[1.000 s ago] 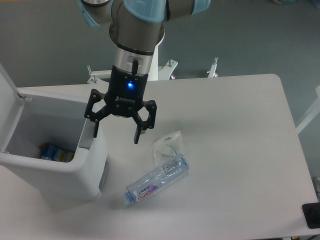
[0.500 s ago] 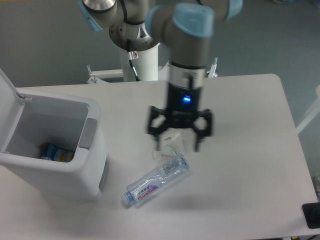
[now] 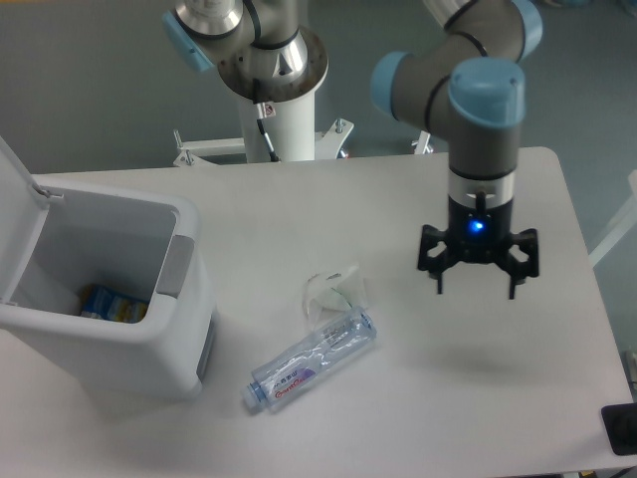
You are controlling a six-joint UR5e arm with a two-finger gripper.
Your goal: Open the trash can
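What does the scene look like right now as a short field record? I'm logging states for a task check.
bin: white, lid swung up at left, interior exposed
bin contents: a blue and yellow item on the bottom
gripper: open, above the table's right half, apart from everything
bottle: clear, lying on its side right of the bin
wrapper: crumpled clear plastic, just beyond the bottle
table: white

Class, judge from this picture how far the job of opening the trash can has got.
Done: the trash can stands open, its lid swung up at the left, a packet visible inside. In hand: nothing; the claw hangs open and empty over the table's right side. Left: seemingly nothing.
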